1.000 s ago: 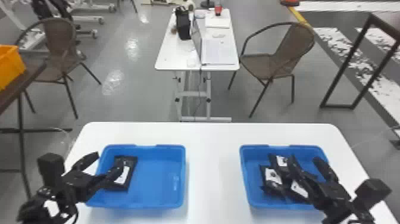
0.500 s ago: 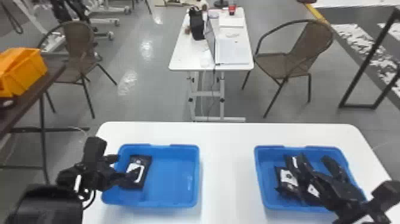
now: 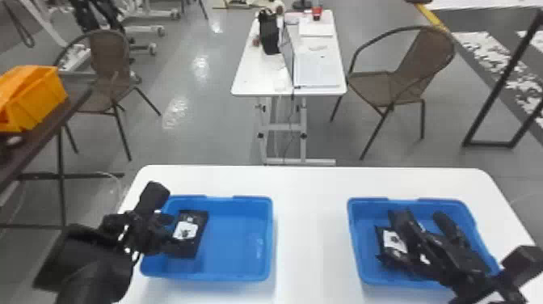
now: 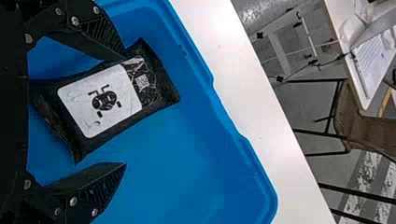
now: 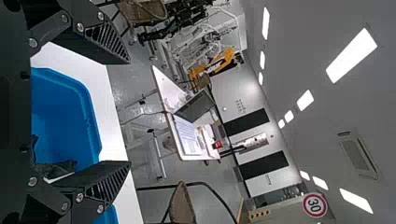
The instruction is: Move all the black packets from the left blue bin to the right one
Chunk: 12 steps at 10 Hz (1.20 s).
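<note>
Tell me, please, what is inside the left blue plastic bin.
One white-labelled black packet shows; whatever lies under it or behind the black two-fingered left claw is covered.

In the right wrist view, you can read one number: "30", in black on a round white sign (image 5: 315,205) with a red border, mounted beyond and higher than the laptop (image 5: 195,106).
</note>
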### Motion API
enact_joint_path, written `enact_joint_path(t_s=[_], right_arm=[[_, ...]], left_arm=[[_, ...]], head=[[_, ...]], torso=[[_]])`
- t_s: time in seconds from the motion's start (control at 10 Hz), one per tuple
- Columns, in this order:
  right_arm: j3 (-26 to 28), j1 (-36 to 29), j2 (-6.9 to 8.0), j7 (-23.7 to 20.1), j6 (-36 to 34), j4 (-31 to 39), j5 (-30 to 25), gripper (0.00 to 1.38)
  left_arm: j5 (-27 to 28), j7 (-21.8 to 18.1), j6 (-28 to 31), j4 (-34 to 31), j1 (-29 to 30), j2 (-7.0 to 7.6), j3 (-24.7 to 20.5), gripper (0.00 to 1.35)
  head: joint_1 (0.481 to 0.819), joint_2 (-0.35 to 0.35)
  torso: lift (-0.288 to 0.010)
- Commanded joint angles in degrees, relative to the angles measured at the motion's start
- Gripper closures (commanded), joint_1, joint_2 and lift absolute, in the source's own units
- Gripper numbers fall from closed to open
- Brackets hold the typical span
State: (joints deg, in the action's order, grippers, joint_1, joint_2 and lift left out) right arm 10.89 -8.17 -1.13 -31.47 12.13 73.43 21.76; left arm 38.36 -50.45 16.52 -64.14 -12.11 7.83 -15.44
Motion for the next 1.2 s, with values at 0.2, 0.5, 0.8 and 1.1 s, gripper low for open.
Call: enact_joint_path(t_s=[0.2,0.5,0.8,1.1], right_arm=[[-0.1,-0.1,0.25,-0.5,-0.2,-0.2,0.4,0.28],[-0.1,-0.1,0.25,-1.1,-0.4,-0.8,1.7,0.28],[-0.1,-0.4,0.43,-1.5,-0.6,-1.2,2.7,0.28],[-0.1,-0.4,0.52,-1.9,-1.1,-1.6,3.1,0.28]], left_arm=[[6.4,0.0,-0.5,4.2,-1.9,-0.01,0.9,0.23],[7.3,2.2,-2.2,8.4,-2.7,-0.18,1.2,0.23],[10.4,3.2,1.8,9.8,-3.6,-0.1,1.6,0.76],[10.0,2.5,2.6,10.0,-4.5,1.05,3.7,0.82]], head=[[0.695,0.092],[0.695,0.091],[0.695,0.097],[0.695,0.113]], torso=[[0.0],[0.0],[0.0],[0.0]])
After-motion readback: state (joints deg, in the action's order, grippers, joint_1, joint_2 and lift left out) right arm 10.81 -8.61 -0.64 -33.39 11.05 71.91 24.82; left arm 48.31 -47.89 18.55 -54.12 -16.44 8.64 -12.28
